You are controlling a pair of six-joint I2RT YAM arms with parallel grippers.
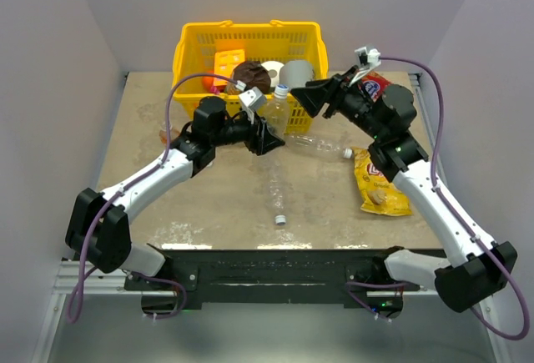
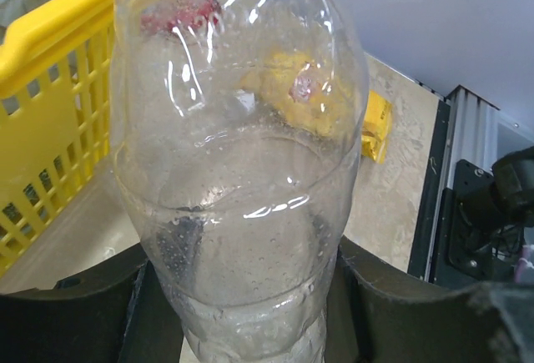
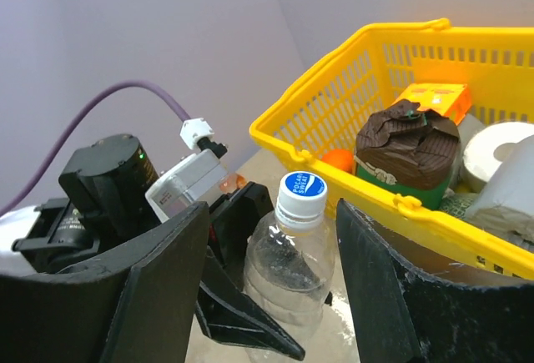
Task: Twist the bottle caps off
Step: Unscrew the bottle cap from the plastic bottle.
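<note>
- Left gripper (image 2: 242,300): closed on the lower body of the upright bottle (image 2: 238,171), one dark finger pressed against each side.
- Upright bottle: clear, colourless plastic with droplets inside. It is held in the air just in front of the yellow basket (image 1: 188,46), near the middle of the far half of the table (image 1: 209,204).
- Blue-faced cap (image 3: 302,189): whitish with a blue top, seated on the neck of the upright bottle.
- Right gripper (image 3: 271,217): jaws parted, the fingers just short of the blue-faced cap. It holds nothing.
- Second bottle (image 1: 317,143): clear, lying on its side on the table, just right of the upright bottle. The second cap (image 1: 348,153) sits on its end nearest the chip bag (image 1: 380,184).
- Third bottle (image 1: 275,192): clear, lying on its side mid-table between the two arms. The third cap (image 1: 280,219) is on its near end.
- Chip bag: yellow, flat on the table beneath the right arm.
- Yellow basket: at the far edge, holding a brown packet (image 3: 407,150), an orange box (image 3: 434,96), a white roll (image 3: 492,150) and a grey can (image 1: 297,73).
</note>
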